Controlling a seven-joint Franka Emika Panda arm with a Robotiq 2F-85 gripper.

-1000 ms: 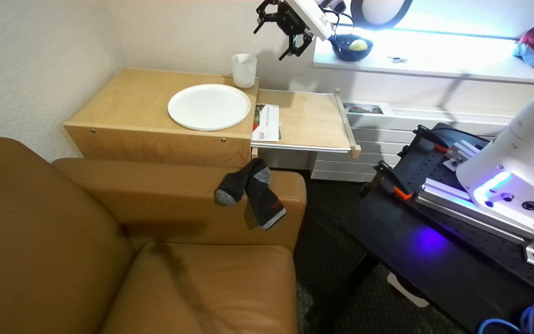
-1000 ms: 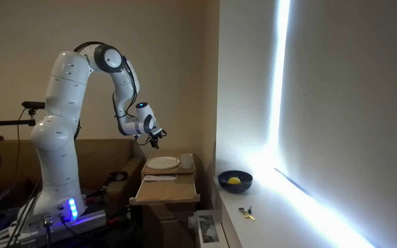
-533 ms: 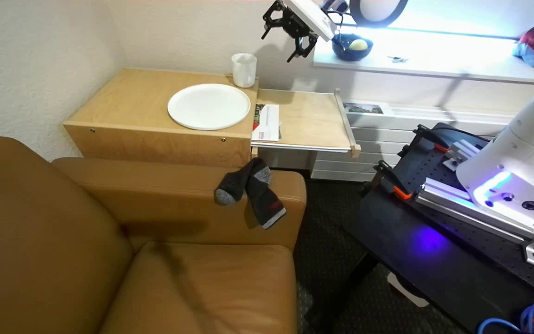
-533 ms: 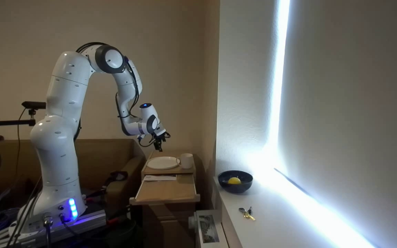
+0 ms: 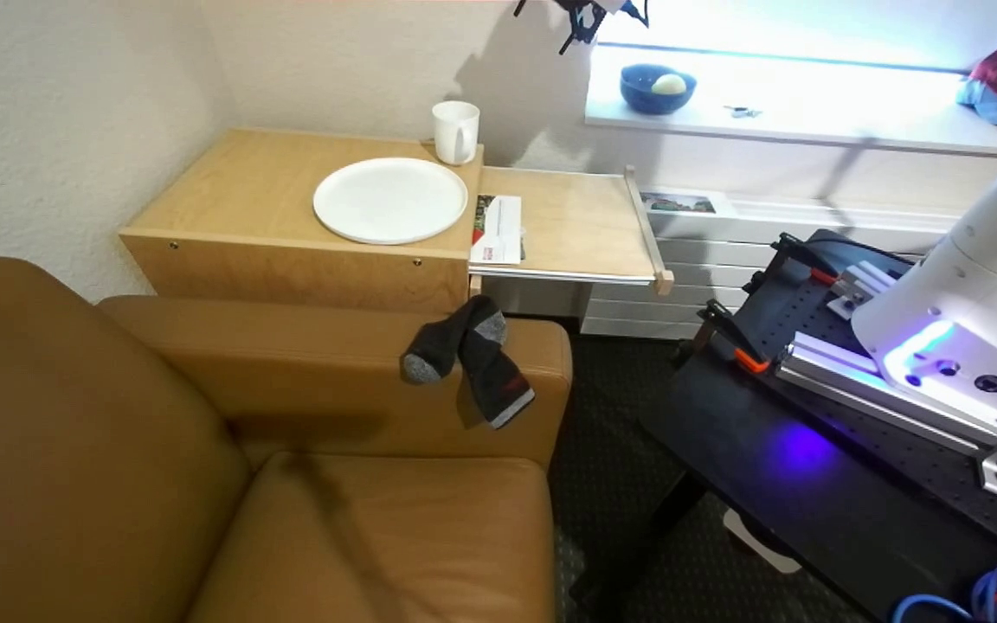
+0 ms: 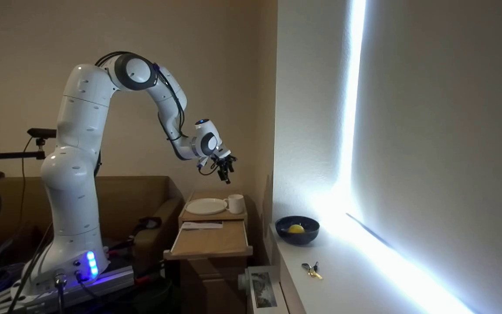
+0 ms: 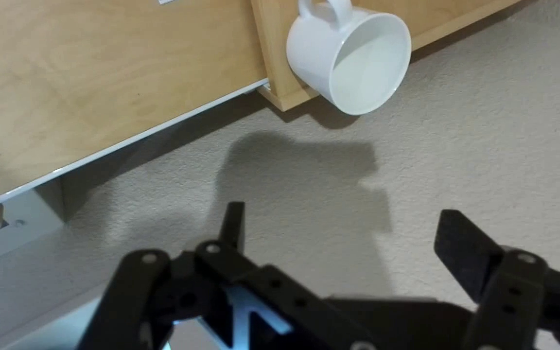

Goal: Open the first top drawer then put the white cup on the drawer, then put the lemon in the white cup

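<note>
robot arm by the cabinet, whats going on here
A robot arm holds its open, empty gripper clear of the white cup, which stands upright on the cabinet beside a white plate. The top drawer is pulled out, cup not yet on it, and the lemon sits in a dark bowl on the windowsill.

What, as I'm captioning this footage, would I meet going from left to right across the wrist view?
Pulled-out, flat light-wood drawer → one angular black gripper finger → glossy white cup with a handle → another angular black gripper finger.
</note>
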